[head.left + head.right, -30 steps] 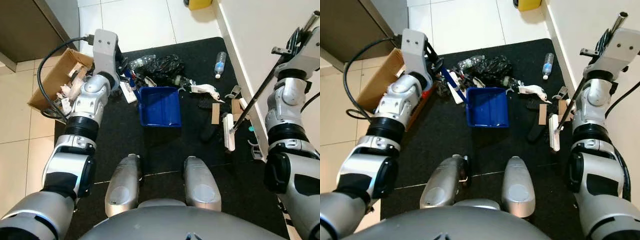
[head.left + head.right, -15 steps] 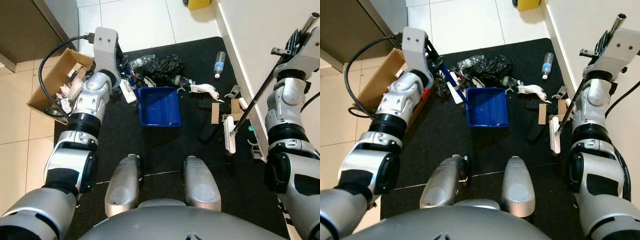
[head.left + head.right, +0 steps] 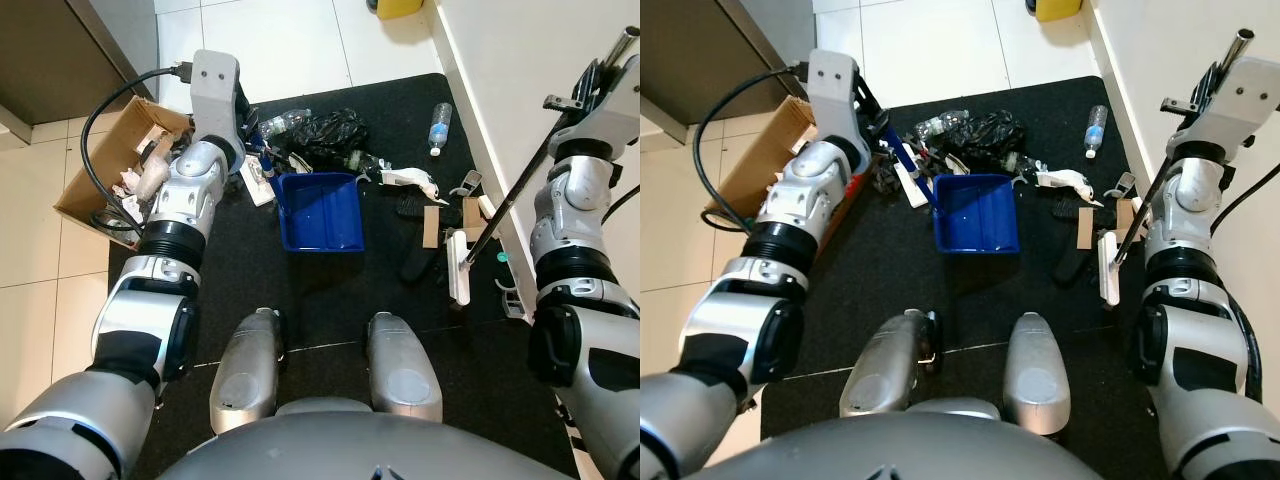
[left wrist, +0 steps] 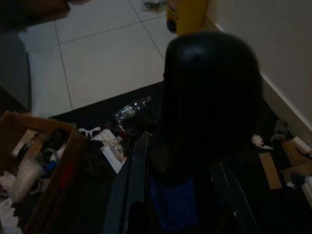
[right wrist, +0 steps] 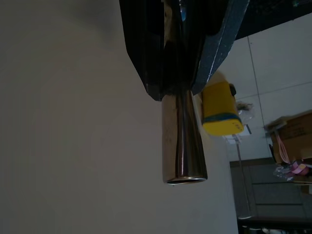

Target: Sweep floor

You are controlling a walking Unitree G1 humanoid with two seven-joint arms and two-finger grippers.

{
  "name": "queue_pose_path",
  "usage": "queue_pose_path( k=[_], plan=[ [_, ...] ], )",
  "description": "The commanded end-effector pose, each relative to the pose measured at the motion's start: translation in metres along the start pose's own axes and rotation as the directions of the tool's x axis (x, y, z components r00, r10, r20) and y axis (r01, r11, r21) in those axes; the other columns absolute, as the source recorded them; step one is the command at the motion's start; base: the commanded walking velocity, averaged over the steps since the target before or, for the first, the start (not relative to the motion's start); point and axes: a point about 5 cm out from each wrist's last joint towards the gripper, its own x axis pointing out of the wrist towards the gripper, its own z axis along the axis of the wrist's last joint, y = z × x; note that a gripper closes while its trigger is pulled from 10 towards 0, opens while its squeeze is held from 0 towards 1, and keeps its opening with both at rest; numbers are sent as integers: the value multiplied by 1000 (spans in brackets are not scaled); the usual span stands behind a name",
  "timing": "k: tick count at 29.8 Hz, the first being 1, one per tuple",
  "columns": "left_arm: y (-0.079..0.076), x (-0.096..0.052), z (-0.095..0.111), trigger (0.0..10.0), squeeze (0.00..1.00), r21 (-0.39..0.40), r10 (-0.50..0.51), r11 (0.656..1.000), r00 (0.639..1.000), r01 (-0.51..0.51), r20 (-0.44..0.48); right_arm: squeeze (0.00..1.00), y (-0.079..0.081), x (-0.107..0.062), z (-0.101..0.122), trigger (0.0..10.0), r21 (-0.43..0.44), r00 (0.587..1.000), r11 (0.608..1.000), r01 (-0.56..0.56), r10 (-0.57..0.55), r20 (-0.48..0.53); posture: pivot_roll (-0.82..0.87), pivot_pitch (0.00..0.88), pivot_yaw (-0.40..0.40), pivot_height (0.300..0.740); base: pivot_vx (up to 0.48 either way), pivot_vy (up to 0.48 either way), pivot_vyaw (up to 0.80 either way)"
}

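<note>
the right gripper (image 5: 178, 58) was clenched on the metal broom handle (image 3: 520, 190), whose shiny end stuck out past the fingers (image 5: 146, 53) in the right wrist view, with a yellow container (image 5: 219, 109) beyond it by the wall. the handle ran down from those jaws to the white broom head (image 3: 457, 265), which rested on the black mat (image 3: 330, 300) near the wall, beside cardboard scraps (image 3: 432, 226) and a black strip (image 3: 415, 265). the left gripper (image 3: 880, 140) held the dark blue handle of the blue dustpan (image 3: 320, 212); its fingers were closed around that handle, and the pan lay flat on the mat just below and ahead of them. past the pan's far edge lay the litter: a crumpled black bag (image 3: 330, 130), a clear crushed bottle (image 3: 283, 122), a white spray bottle (image 3: 408, 180) and a small plastic bottle (image 3: 440, 125) well off toward the wall. beside the left arm stood an open cardboard box (image 3: 105, 165) full of rubbish, half on the tiled floor (image 3: 280, 40).
</note>
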Motion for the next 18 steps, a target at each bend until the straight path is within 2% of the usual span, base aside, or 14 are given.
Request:
queue_pose_path(
  k=[1,8,12,15,18],
  plan=[
    [-6,3,3,10000,0,7,-16,1000,1000,16,11,0,-2,2,4,10000,4,1000,1000,7,-7,15,31,34,61,740,0,-446,-800],
    [-6,3,3,10000,0,-2,-16,1000,1000,16,12,0,-3,2,5,10000,5,1000,1000,10,-10,15,31,35,60,740,0,-437,-800],
    [-6,3,3,10000,0,-3,-11,1000,1000,11,12,0,-4,2,4,10000,4,1000,1000,12,-12,11,33,35,59,740,244,-359,-800],
    [-5,3,2,10000,0,-4,-7,1000,1000,7,11,0,-4,2,4,10000,4,1000,1000,12,-12,10,32,37,59,740,241,-273,-800],
    [-4,3,2,10000,0,-4,-3,1000,1000,3,10,0,-4,2,4,10000,4,1000,1000,12,-12,10,32,37,59,740,0,-80,-800]
  ],
)
